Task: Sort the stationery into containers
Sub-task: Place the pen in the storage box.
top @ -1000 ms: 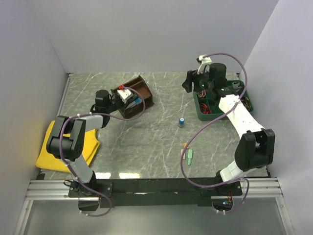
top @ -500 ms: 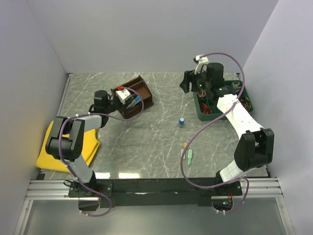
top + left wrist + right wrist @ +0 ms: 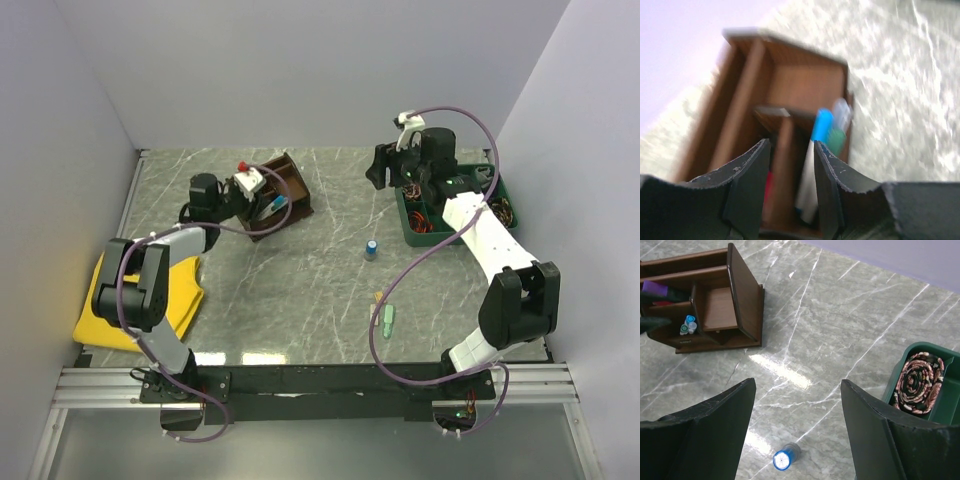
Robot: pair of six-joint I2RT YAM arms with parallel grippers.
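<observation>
Left tool (image 3: 790,147), jaws narrowly parted and empty, above the wooden organiser (image 3: 278,188) already holding pens (image 3: 821,125); blue-capped cylinder (image 3: 781,460) loose on the table (image 3: 330,200) below the wide-open right tool (image 3: 796,390), likely the next pick, calling for a straight descent and centred closure.

We're looking at a robot lab test cell. Plain pale walls (image 3: 300,70) box in a marble-patterned table (image 3: 300,290) on three sides. The left arm (image 3: 150,280) and right arm (image 3: 490,240) are bolted to a bare aluminium rail (image 3: 320,385) at its near edge, with purple cables (image 3: 373,345) looping loosely along them.
</observation>
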